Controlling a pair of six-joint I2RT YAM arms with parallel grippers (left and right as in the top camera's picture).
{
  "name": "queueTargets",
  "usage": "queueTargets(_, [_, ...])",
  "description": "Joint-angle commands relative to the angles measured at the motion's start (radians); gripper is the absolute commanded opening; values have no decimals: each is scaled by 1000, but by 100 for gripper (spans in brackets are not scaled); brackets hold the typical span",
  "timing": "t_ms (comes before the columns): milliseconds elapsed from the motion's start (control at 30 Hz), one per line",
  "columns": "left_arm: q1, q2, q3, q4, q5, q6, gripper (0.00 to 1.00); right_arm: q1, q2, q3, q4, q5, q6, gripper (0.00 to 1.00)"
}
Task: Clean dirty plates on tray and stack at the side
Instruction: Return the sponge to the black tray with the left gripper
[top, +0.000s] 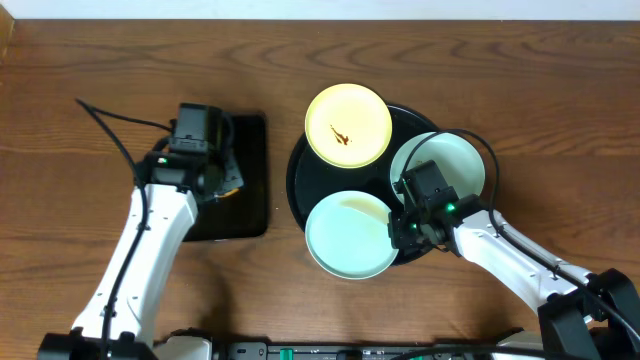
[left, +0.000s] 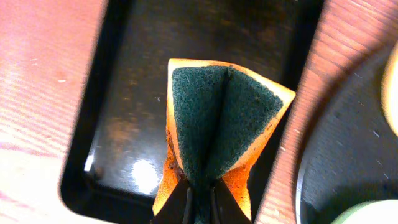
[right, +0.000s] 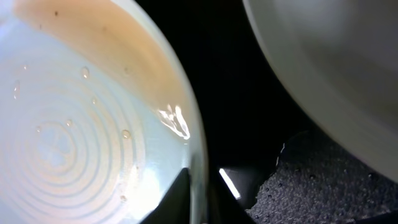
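On the round black tray lie three plates. The pale yellow plate at the back carries a brown smear. A mint green plate lies at the front and another at the right, partly under my right arm. My right gripper is shut on the front mint plate's right rim, one finger on each side. My left gripper hovers over the rectangular black tray, shut on a folded orange sponge with a green scouring face.
The rectangular tray sits left of the round tray on the wooden table. The round tray's edge lies just right of the sponge. In the right wrist view, the second mint plate fills the upper right, close to the held one.
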Motion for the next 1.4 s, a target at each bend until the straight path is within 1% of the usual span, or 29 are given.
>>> queueTargets(0, [48, 55, -9, 6, 8, 49, 8, 13, 4, 0, -1, 7, -5, 3])
queueTargets(100, [79, 122, -9, 36, 136, 125, 8, 13, 4, 0, 1, 8, -5, 2])
queueTargets(333, [184, 278, -9, 129, 506, 219, 8, 13, 4, 0, -1, 7, -5, 1])
queueTargets(467, [241, 351, -9, 143, 576, 220, 8, 13, 4, 0, 0, 7, -5, 1])
queueTargets(567, [282, 395, -9, 138, 568, 246, 8, 13, 4, 0, 0, 7, -5, 1])
queueTargets(733, [345, 408, -8, 105, 415, 253, 8, 13, 4, 0, 0, 7, -5, 1])
queueTargets(900, [360, 359, -2, 89, 413, 249, 7, 13, 4, 0, 0, 7, -5, 1])
queueTargets(1000, [325, 298, -2, 88, 435, 258, 7, 13, 4, 0, 3, 7, -5, 1])
queueTargets(1100, [276, 255, -2, 82, 408, 260, 8, 13, 4, 0, 3, 7, -5, 1])
queueTargets(1233, [202, 252, -10, 74, 287, 256, 8, 13, 4, 0, 3, 7, -5, 3])
queueTargets(1300, [147, 259, -32, 76, 164, 248, 8, 13, 4, 0, 1, 6, -5, 6])
queueTargets(1367, [126, 270, -40, 76, 127, 248, 8, 13, 4, 0, -1, 6, -5, 6])
